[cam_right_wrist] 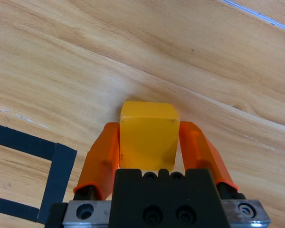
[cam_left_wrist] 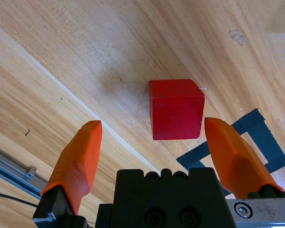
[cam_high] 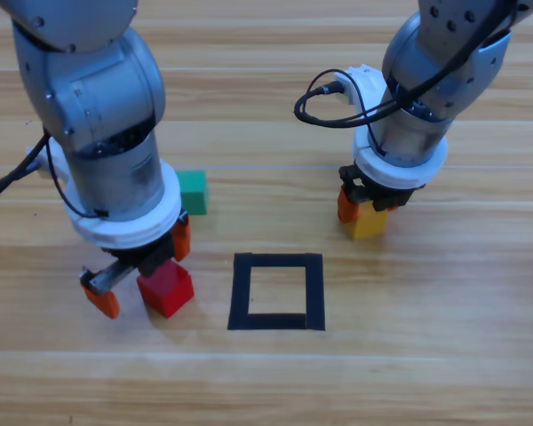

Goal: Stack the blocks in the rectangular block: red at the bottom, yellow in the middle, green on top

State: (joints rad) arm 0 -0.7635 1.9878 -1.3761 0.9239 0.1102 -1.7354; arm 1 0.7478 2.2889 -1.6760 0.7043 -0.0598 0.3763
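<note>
Though all three cubes look light and rigid, their matte flat faces should grip well when pinched on two opposite sides.
High view, count: one red cube (cam_high: 166, 287), one yellow cube (cam_high: 368, 221), one green cube (cam_high: 194, 193), one black tape outline (cam_high: 277, 291) with bare wood inside.
High view, places: red sits just left of the outline; green lies behind it; yellow is up and right of the outline.
Left wrist view: left gripper (cam_left_wrist: 159, 145) has jaws spread wide, the red cube between and ahead of them, untouched on the table (cam_left_wrist: 76, 57).
Right wrist view: right gripper (cam_right_wrist: 149, 147) has both jaws pressed against the yellow cube's side faces.
</note>
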